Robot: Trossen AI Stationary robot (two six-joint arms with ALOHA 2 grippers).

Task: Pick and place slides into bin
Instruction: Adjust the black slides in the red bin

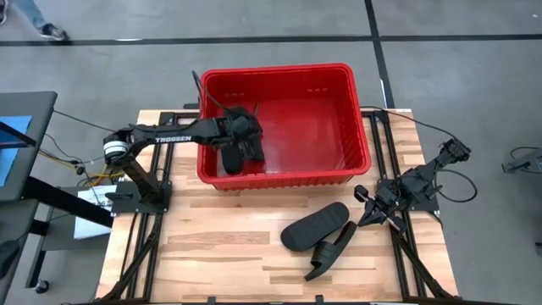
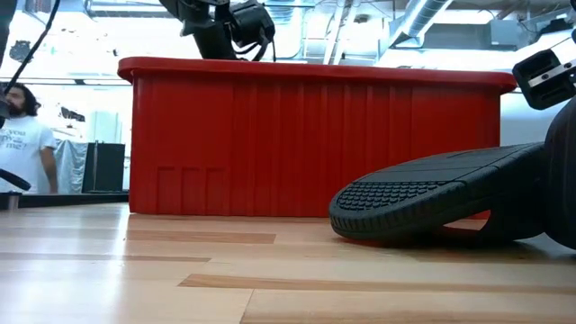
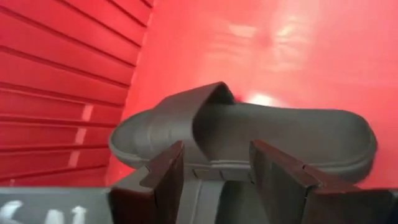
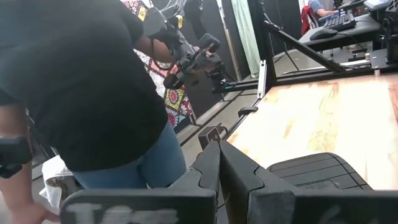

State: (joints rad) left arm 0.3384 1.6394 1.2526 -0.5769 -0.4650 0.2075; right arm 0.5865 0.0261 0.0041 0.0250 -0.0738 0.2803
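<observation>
**Left pincer over slides in the bin; two slides left on the surface by the right arm**

High view: the left pincer (image 1: 246,134) is reached into the near-left corner of the bin (image 1: 360,110), where dark slides (image 1: 241,154) lie beneath it; how many cannot be told. Two more slides (image 1: 315,226) lie on the surface (image 1: 212,246) in front of the bin, one flat with its long axis running diagonally, the other (image 1: 332,252) tipped on edge against it. The right pincer (image 1: 370,216) is parked just beside them, so the right arm is judged the nearer.

Low view: a slide (image 2: 432,202) is seen sole-first, propped up at a tilt before the bin wall (image 2: 270,144).

Left wrist view: the fingers (image 3: 163,177) stand parted with nothing gripped between them; a slide (image 3: 249,134) lies just beyond on the bin floor, crosswise to them.

Right wrist view: the fingers (image 4: 217,168) are pressed together, empty. A slide (image 4: 320,171) lies just ahead. A person (image 4: 81,93) stands beyond the surface edge.
</observation>
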